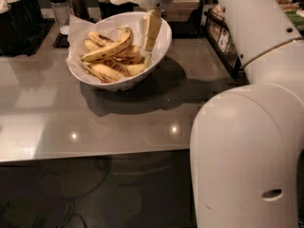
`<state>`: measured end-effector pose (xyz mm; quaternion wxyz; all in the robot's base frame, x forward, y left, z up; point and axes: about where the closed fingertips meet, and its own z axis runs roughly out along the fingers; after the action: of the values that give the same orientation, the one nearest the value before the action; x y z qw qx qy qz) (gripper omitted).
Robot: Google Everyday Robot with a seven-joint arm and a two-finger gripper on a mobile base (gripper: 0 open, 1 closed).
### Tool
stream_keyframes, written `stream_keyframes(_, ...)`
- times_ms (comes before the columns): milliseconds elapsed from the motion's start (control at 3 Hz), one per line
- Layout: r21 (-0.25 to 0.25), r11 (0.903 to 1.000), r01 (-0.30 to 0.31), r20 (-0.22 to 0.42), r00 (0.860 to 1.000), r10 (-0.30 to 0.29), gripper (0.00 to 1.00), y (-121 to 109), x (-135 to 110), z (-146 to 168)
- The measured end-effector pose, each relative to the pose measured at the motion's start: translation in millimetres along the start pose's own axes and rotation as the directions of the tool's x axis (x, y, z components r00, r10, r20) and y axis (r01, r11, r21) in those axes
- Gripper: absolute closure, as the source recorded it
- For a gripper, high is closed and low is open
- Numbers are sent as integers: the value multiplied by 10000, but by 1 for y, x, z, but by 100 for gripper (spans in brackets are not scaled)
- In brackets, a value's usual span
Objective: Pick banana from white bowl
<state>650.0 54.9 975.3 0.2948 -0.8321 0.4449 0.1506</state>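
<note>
Dipping the pincer (147,53) down from 12 o'clock into the white bowl (122,83), at the bowl's 3 o'clock side, just beside the heap of fruit. Holding the pincer fully parted, with nothing clasped in it.

Sitting on a grey, glossy counter (118,127), mirroring two small lights and taking the bowl's dark shadow toward 5 o'clock. Looking dim all around, with clutter crowding the far edge.

Showing the banana (107,50) lying on top of the heap near the bowl's middle, running its long axis from 8 o'clock to 2 o'clock, curving with its belly toward 5 o'clock and lifting its dark tip at the 2 o'clock end, near the pincer. Showing shorter bananas (111,70) packed under and beside it.

Lining the bowl with crumpled white paper (77,30), sticking out past the rim at 10 o'clock.

Standing beyond the bowl at 11 o'clock: dark containers (19,18) and a glass jar (59,8) by a black mat (57,39). Standing at 2 o'clock: a black wire rack (221,42).

Filling the 4 o'clock foreground with the robot's white body (247,156), covering part of the counter.
</note>
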Motion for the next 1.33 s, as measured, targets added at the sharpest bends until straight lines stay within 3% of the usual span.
stream_keyframes(333, -394, 9992, -81, 173, 9998, 88, 0, -9, -4, 24)
stream_keyframes(1000, -1092, 9878, -1112, -384, 9934, 1076, 0, -2, 14, 60)
stream_keyframes(1333, -803, 9910, -1074, -297, 9940, 1054, 0, -11, 13, 64)
